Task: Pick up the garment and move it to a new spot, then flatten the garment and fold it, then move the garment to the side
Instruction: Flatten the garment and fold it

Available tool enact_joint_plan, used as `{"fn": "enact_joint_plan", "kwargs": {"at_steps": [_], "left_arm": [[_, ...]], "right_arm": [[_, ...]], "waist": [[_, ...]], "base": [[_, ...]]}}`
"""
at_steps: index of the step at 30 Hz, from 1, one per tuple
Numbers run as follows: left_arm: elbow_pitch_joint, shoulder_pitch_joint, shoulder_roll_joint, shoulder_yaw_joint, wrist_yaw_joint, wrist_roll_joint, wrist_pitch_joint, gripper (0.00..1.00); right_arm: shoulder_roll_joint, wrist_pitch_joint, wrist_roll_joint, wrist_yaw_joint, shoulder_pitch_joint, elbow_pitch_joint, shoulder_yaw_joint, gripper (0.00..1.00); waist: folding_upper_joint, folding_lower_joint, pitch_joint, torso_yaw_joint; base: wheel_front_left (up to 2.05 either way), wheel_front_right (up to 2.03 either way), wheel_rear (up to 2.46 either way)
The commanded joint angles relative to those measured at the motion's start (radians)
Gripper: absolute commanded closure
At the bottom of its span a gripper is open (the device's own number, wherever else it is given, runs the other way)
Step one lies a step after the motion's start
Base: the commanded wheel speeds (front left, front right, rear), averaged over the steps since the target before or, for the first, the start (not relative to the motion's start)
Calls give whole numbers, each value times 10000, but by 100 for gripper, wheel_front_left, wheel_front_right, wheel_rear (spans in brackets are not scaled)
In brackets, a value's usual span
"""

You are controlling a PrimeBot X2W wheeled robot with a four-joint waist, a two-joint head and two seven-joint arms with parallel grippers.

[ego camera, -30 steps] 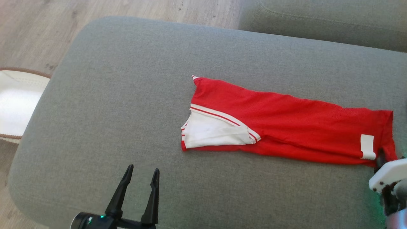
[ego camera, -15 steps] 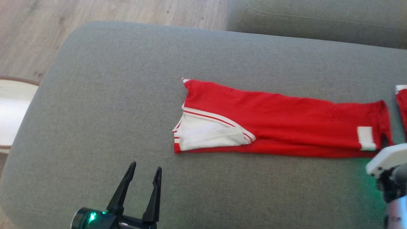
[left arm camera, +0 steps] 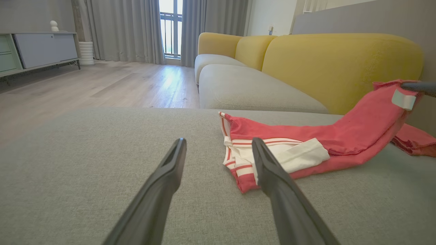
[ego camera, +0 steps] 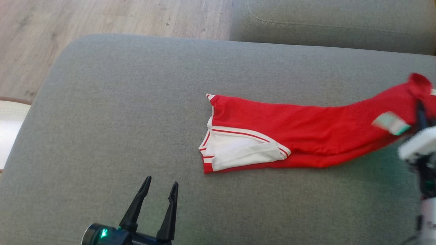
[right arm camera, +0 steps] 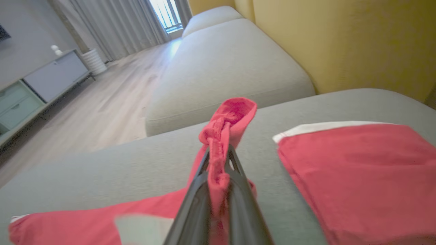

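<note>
— Left pincer (ego camera: 161,181) wide open, idle low over grey sofa seat (ego camera: 119,102). Red garment (ego camera: 289,129) mid-seat, white-trimmed end flat, right end lifted.
— Right pincer (right arm camera: 218,156) clamped on that raised hem. Lift higher before carrying, probably. Plenty of open seat leftward, rounded edge and floor (ego camera: 102,17) beyond, second red cloth (right arm camera: 357,177) close on the right.

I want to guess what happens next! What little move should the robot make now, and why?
Probably raise the right claw higher. It is shut on one end of the red garment, which is lifted off the grey cushion, while the striped end lies flat. The left claw is open and empty.
</note>
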Motion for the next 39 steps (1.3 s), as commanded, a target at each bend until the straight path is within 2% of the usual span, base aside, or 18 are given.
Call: {"fn": "enact_joint_plan", "kwargs": {"at_steps": [1,6,12,13,19,25,26,27,28,35,39], "left_arm": [[-267,-384,-83,353,-55,138,-95,0],[-131,-425,-95,344,-123,168,-95,0],[40,-469,-180,226,-179,182,-95,0],[40,-469,-180,226,-179,182,-95,0],[133,-441,-251,210,-162,159,-95,0],[251,-427,-300,113,-224,161,-95,0],[257,-444,-316,109,-224,156,-95,0],[262,-462,-330,109,-225,153,-95,0],[269,-477,-342,110,-224,154,-95,0],[299,-446,-391,254,-153,145,-95,0],[235,-270,-409,506,-5,102,-95,0]], "right_arm": [[198,108,201,-9,-269,-842,695,100],[777,162,588,-9,-440,-1504,2097,100],[1064,-81,1141,-9,-620,-1329,3917,100],[1064,-81,1141,-9,-620,-1329,3917,100],[1082,-715,2153,-9,-662,-384,5635,100],[1084,-1717,3110,-9,-1089,1086,6912,100],[1084,-1896,3311,-9,-1187,1335,7120,74],[1085,-2068,3491,-9,-1293,1581,7332,34],[1085,-2239,3692,-9,-1395,1805,7543,0],[1085,-3359,5006,-9,-1983,2527,8737,0],[1086,-4562,4545,-9,-2216,2717,8442,0]], "waist": [[-1,1,-44,37],[-1,1,-152,359],[-1,1,-269,1003],[-1,1,-269,1003],[-1,1,-284,1629],[-1,1,-240,2036],[-1,1,-234,2077],[-1,1,-229,2105],[-1,1,-225,2124],[-1,1,-289,1958],[-1,1,-553,1440]], "base": [[0,0,0],[0,0,0],[0,0,0],[0,0,0],[0,0,0],[0,0,0],[0,0,0],[0,0,0],[0,0,0],[0,0,0],[0,0,0]]}}
